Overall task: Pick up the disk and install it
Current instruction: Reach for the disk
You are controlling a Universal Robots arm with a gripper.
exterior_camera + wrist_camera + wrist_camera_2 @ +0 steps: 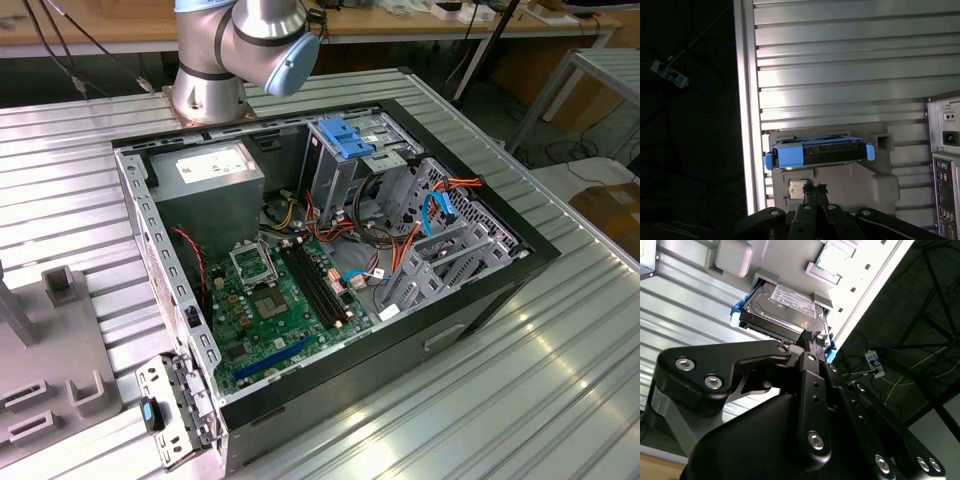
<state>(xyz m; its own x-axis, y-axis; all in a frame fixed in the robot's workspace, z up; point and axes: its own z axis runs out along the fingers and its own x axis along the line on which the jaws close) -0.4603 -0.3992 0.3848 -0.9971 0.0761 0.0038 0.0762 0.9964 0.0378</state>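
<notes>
A: Ribbed aluminium, that table point(840, 65), and it carries everything. The open computer case point(470, 320) takes the middle of it. Where is the disk?

B: Not in the case. The disk point(820, 152) stands on edge in a grey holder point(860, 180) that stands just beside the table's long edge, well apart from the case. Its blue rails point(790, 155) frame it on both sides.

A: So which step is this?

B: I judge it to be the approach for the pick-up; nothing is lifted yet. The gripper point(815, 190) hangs near the disk's end in both wrist views. Its fingers are together and hold nothing.

A: What does a grasp call for, then?

B: I would say the fingers must part first, then line up squarely on the disk or its rails. The holder's walls leave the disk's broad faces largely open, so there is room to go in from the side.

A: And room around it?

B: Open above. Past the table's edge there is only dark floor with cables, so any slip that way is a fall. A small silver chip point(799, 187) sits in the same holder, just beside the fingertips, and is best left untouched.
</notes>
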